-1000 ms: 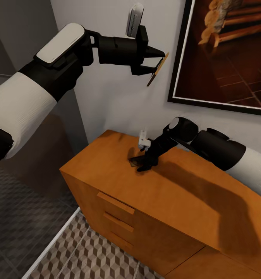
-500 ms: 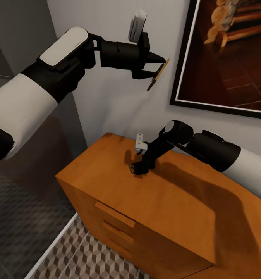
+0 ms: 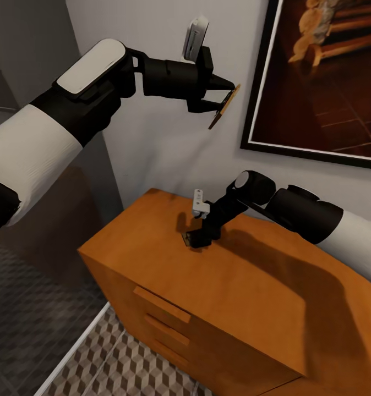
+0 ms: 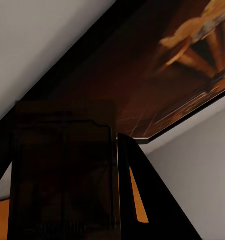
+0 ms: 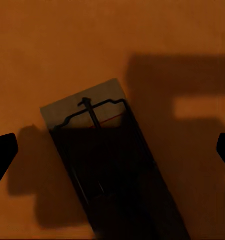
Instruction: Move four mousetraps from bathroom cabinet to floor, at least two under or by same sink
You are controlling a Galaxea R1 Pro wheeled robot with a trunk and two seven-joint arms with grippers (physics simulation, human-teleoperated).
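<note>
Seen against the wall beside a dark framed picture (image 3: 323, 77): left arm raised and stretched level, left gripper (image 3: 221, 98) pinching a flat mousetrap (image 3: 225, 106) held tilted in mid-air. Below, on the orange-brown cabinet (image 3: 251, 297): right arm bent down, right gripper (image 3: 199, 239) spread wide astride a second mousetrap (image 5: 110, 160) lying flat there.
</note>
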